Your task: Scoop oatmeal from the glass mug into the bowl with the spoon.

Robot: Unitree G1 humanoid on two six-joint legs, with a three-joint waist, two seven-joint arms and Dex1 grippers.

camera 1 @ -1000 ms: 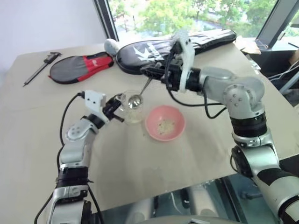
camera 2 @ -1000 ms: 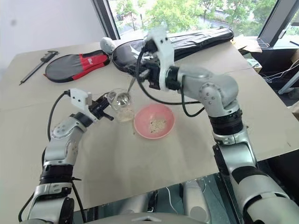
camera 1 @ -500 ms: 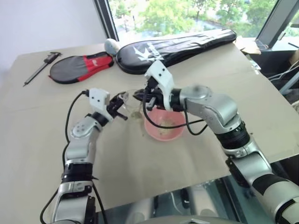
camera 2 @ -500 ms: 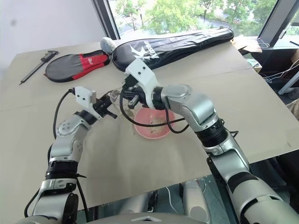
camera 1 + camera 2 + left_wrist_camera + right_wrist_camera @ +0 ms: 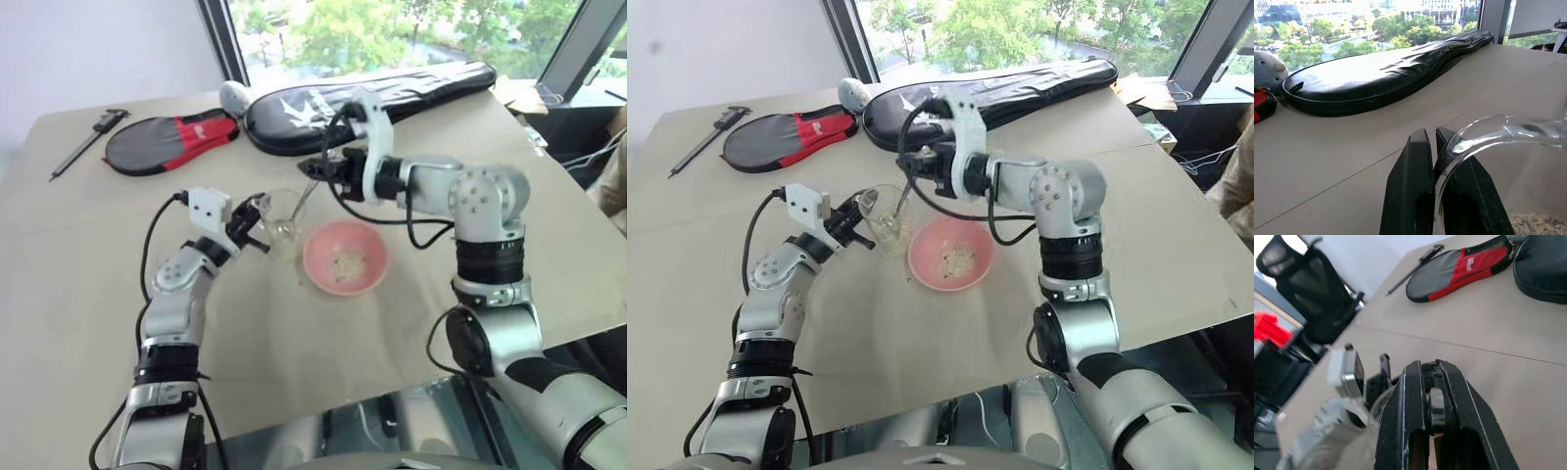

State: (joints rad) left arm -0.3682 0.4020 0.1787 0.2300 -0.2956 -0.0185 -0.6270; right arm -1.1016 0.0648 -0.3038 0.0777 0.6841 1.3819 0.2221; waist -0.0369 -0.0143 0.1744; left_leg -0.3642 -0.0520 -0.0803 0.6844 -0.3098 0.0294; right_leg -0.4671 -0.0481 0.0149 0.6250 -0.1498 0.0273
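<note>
- Beige table (image 5: 88,255) by a window (image 5: 392,29); black case (image 5: 392,93) and red case (image 5: 162,142) lie far.
- Left gripper (image 5: 257,230) pinches the glass mug (image 5: 279,220) rim.
- Right gripper (image 5: 318,168) clamps the spoon (image 5: 302,194), dipped in the mug, left of the bowl (image 5: 345,258).

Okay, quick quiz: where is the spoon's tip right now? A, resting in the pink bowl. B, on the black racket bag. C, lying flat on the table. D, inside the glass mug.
D: held by the right claw, the spoon slants down into the glass mug.
</note>
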